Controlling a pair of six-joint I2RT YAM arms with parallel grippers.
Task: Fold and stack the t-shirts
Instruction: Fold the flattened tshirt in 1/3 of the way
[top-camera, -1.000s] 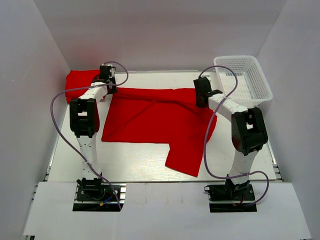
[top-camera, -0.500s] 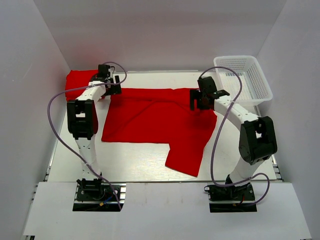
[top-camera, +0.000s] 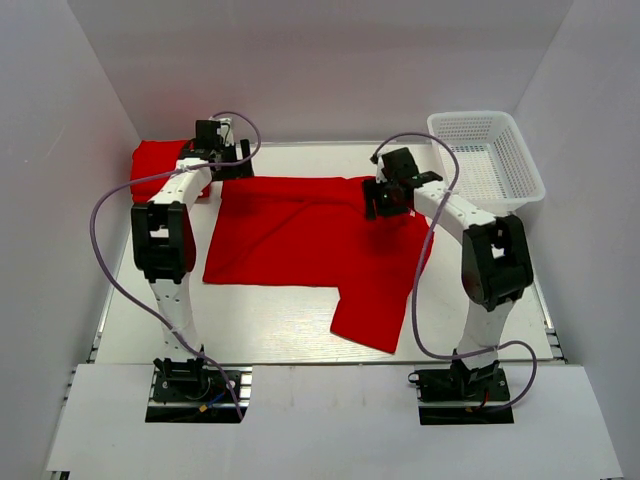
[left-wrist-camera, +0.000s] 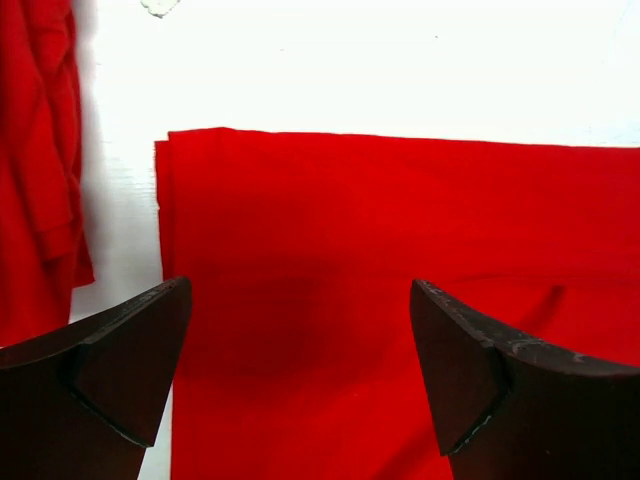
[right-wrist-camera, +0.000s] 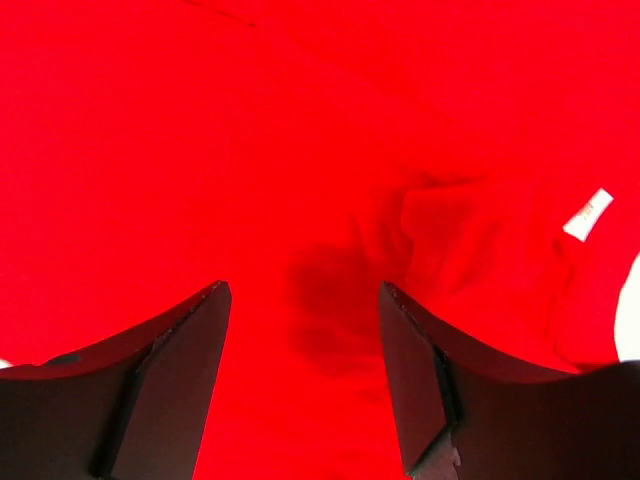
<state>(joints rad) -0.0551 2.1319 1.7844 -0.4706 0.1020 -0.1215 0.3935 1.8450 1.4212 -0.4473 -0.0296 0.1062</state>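
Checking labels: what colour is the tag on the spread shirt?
White tag on the red t-shirt; right wrist view shows it best.

left gripper (left-wrist-camera: 298, 286) wide open, 2 dark fingers (left-wrist-camera: 120, 360) spread apart, nothing between them. Under it is a flat red t-shirt (left-wrist-camera: 400, 220), its far and left edges straight on the white table (left-wrist-camera: 400, 60). 2nd red t-shirt (left-wrist-camera: 35, 150), rumpled, lies at frame left, a strip of table between them.

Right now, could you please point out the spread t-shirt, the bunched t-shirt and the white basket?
spread t-shirt (top-camera: 300, 235), top view, its flat middle.
bunched t-shirt (top-camera: 153, 168), top view, its middle.
white basket (top-camera: 490, 165), top view, its mesh floor.
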